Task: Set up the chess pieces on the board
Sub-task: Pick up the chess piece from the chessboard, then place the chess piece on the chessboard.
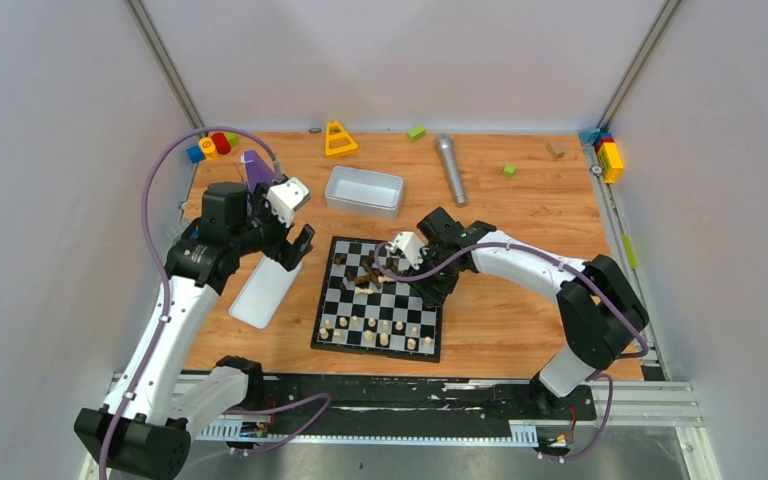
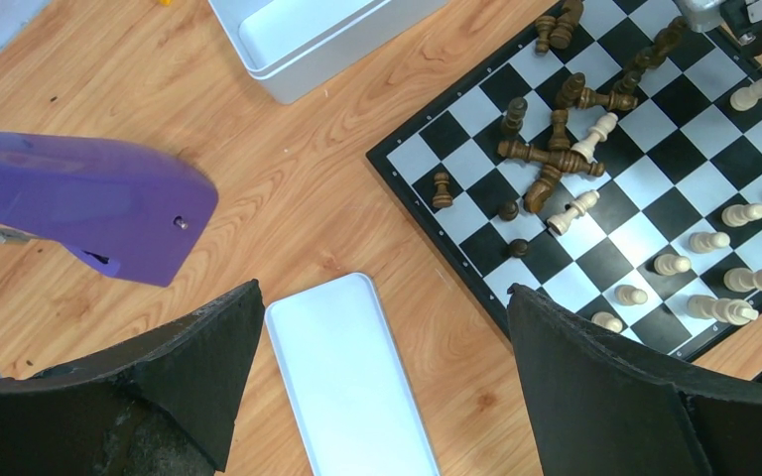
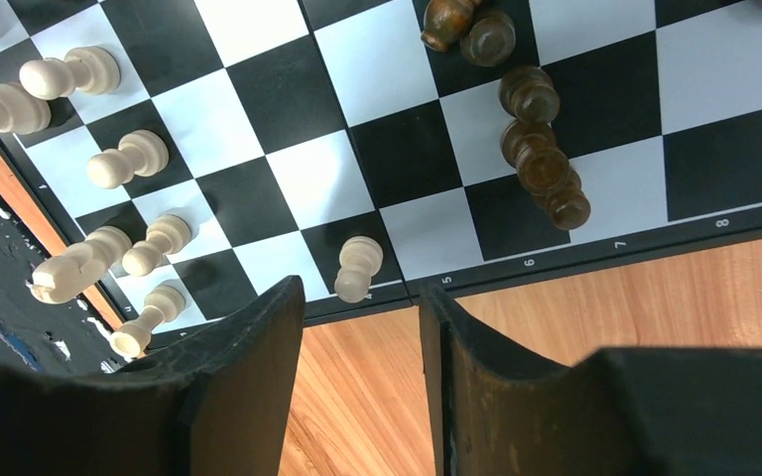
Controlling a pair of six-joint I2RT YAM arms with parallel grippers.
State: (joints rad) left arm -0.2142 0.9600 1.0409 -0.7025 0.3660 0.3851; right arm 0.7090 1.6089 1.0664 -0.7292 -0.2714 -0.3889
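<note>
Right gripper (image 3: 362, 302), lower centre of its wrist view, stands part-spread and empty, just short of a pale pawn (image 3: 357, 266). Left gripper (image 2: 385, 293) is spread wide, holding nothing. The pawn is probably light, rigid and easily toppled: pinch its stem.

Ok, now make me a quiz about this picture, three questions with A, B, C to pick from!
1. Where is the white lid, compared with the board? A) on it B) beside it on the table, left arm's side C) under it
2. What colour is most of the toppled heap? A) red B) dark brown C) blue
3. How is the left gripper? A) shut on a pawn B) shut on the lid C) open, empty

B: it lies flat on wood. B: the heap is nearly all brown. C: jaws wide apart, nothing between.
</note>
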